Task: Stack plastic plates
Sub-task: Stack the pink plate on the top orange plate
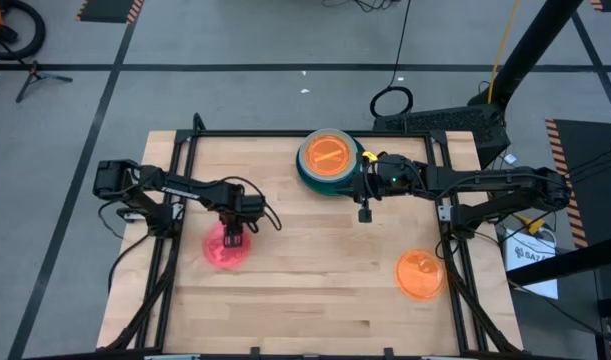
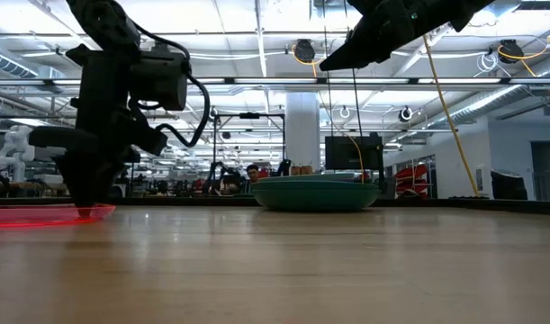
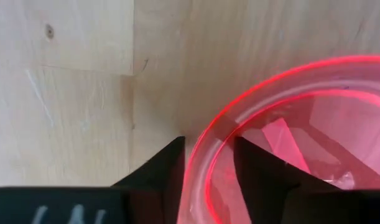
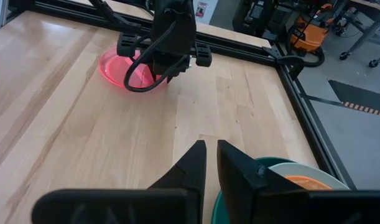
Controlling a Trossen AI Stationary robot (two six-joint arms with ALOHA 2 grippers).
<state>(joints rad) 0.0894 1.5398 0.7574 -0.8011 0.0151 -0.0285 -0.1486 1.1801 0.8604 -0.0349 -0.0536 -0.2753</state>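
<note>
A translucent pink plate [image 1: 225, 250] lies flat on the wooden table at the left. My left gripper [image 3: 208, 142] points straight down at the plate's far rim. It is open, with one finger outside the rim and one inside. A stack [image 1: 330, 160] stands at the far middle: a dark green plate, a mint one in it and an orange one [image 1: 328, 155] on top. Another orange plate [image 1: 420, 275] lies at the near right. My right gripper [image 4: 211, 149] hangs shut and empty above the table, just on the near side of the stack. My left gripper comes from above with its fingers across the pink plate's far rim [image 3: 205, 155], the rim standing in the gap between them. Whether either finger [image 3: 168, 162] touches the rim, I cannot tell. The plate lies flat on the table.
A black metal frame [image 1: 285, 135] runs along the table's far, left and right edges. Bare wood lies between the pink plate and the stack and along the near edge. Beyond the table are cables and a black stand.
</note>
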